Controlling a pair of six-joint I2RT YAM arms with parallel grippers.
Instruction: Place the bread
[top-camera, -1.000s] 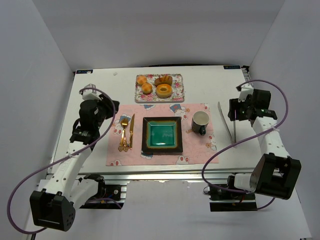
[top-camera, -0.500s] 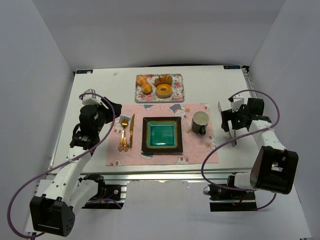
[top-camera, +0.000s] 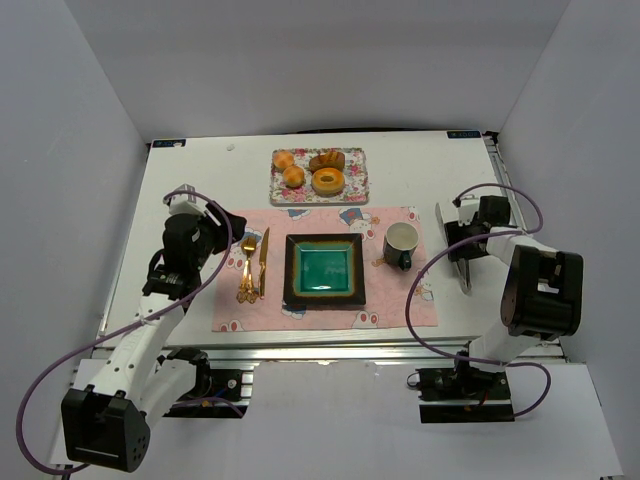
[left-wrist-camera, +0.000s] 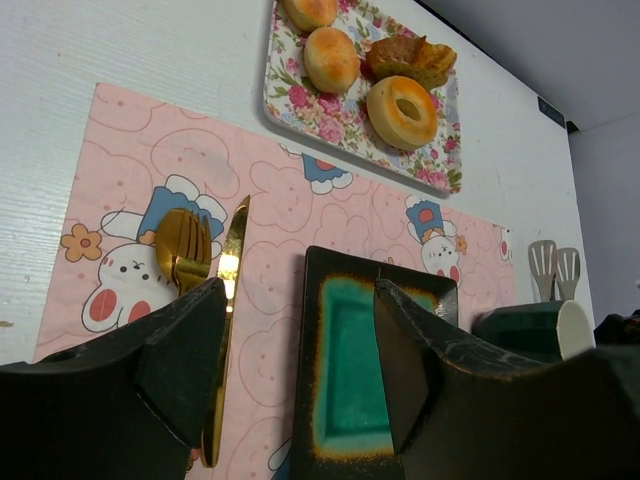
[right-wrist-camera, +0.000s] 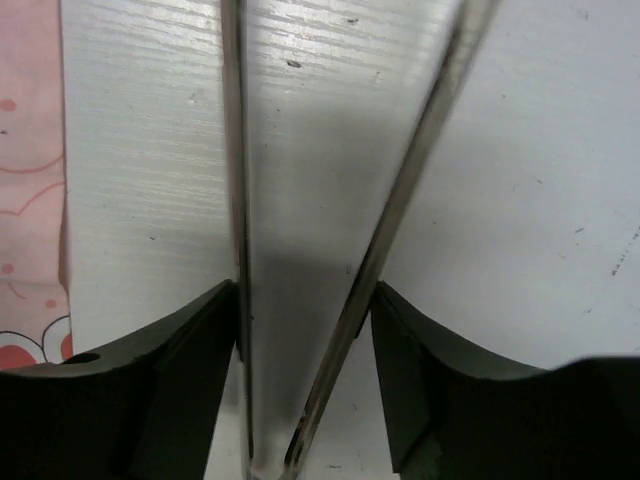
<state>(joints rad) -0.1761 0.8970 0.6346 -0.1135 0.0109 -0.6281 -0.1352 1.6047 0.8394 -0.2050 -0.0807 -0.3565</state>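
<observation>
Step in hand: we are judging it as fetching the tongs (right-wrist-camera: 236, 150) near the counter's right edge.

Right tool (right-wrist-camera: 303, 290): parted, straddling both tong arms, not squeezing them.

Left tool (left-wrist-camera: 300, 290): parted, holding nothing.

Bread (top-camera: 328, 181): lying flat on the tray (top-camera: 300, 195) at the counter's far edge, hole facing up. It is round, with no long axis.

Next: we are expecting a squeeze on the tongs, then a lift.

The left hand (left-wrist-camera: 296, 300) hides part of the green plate (left-wrist-camera: 345, 264).
</observation>
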